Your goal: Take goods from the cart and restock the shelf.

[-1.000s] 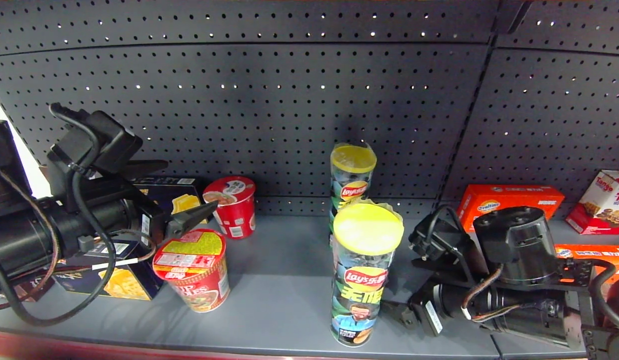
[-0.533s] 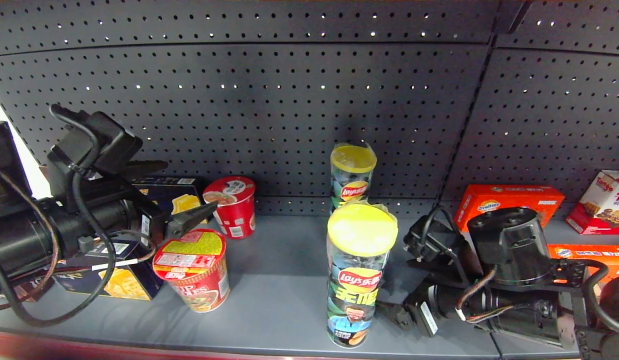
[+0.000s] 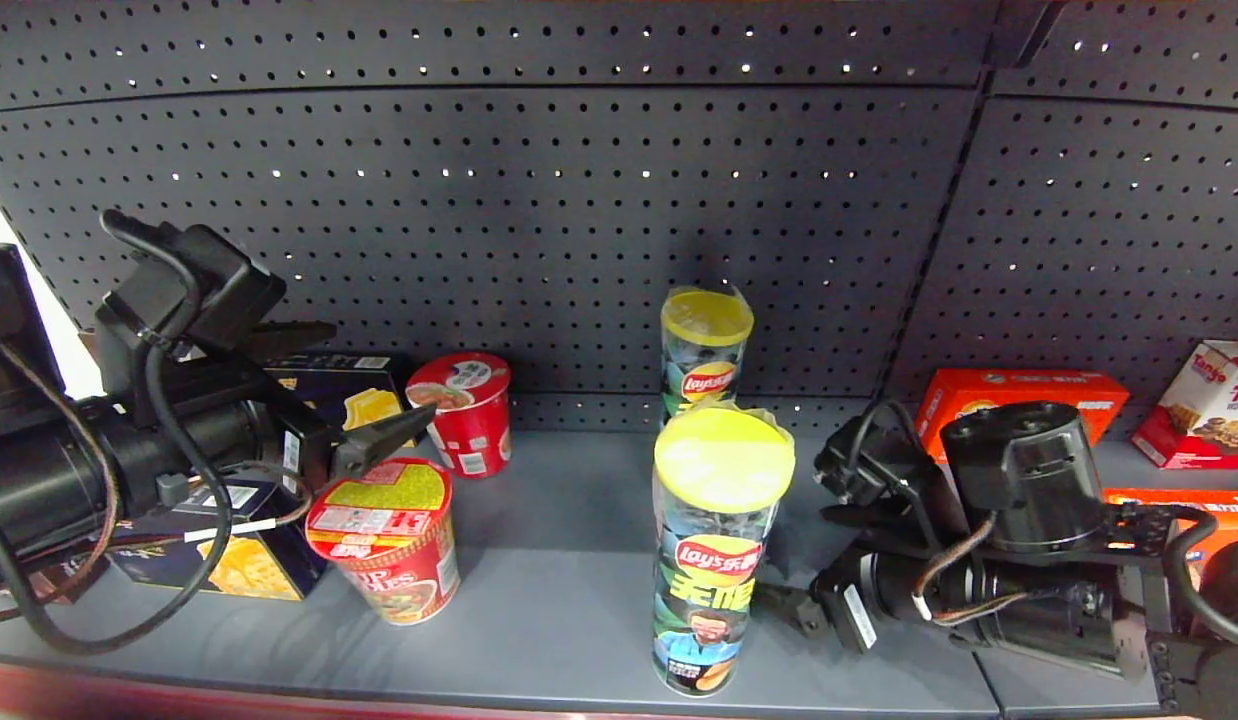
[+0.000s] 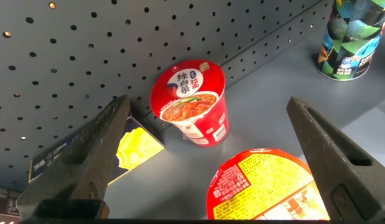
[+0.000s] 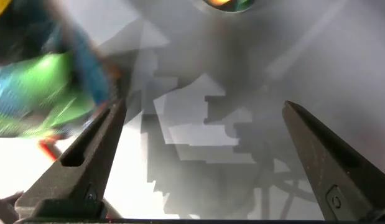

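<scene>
Shelf point(image 3: 569, 580) | chips can point(image 3: 717, 560) near front lip | left end effector point(image 4: 208, 102) spread | right end effector point(image 5: 203, 104) spread

Bare shelf floor point(image 3: 559, 560) between front noodle cup point(image 3: 389, 535) and front chip can point(image 3: 719, 560), open lane back to the pegboard wall point(image 3: 579, 250) between red noodle cup point(image 3: 464, 410) and rear chip can point(image 3: 706, 350), dark boxes point(image 3: 249, 565) crowding the left end, orange box point(image 3: 1019, 395) against the wall at right.
</scene>
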Motion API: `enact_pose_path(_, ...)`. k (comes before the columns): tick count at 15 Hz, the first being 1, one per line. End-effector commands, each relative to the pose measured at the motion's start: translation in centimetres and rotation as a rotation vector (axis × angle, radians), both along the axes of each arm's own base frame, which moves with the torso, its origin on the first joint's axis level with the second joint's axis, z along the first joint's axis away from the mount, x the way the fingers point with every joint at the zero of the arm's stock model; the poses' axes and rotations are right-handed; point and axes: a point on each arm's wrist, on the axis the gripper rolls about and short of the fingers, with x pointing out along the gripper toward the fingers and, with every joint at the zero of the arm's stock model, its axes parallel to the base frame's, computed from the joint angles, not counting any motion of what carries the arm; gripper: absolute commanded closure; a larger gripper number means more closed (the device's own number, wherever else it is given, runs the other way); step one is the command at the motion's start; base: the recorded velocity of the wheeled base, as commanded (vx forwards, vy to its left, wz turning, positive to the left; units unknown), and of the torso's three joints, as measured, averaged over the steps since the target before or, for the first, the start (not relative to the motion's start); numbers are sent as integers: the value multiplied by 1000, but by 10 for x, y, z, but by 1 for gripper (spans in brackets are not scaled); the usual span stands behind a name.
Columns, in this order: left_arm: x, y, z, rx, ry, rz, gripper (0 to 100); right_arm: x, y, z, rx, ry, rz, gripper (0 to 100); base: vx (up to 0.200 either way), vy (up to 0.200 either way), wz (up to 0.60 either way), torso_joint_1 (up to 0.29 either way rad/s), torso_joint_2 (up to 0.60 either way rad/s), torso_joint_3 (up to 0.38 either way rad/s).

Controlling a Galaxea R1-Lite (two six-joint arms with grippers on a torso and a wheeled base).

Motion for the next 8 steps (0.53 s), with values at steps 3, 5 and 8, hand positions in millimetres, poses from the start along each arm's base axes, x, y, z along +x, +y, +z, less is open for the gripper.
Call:
enact_pose_path(3, 1, 0, 1, -1, -3, -1, 0, 33, -6, 22, 40, -78, -111, 0, 0, 0, 0, 0, 0, 0)
enact_pose_path(5, 0, 0, 1, 0, 0, 1, 0, 42, -6, 23, 36, -84, -140, 0, 0, 0, 0, 0, 0, 0)
enact_pose_path(8, 0, 0, 2, 0, -1, -2, 0, 52, -7, 13, -11, -80, -219, 0, 0, 0, 0, 0, 0, 0)
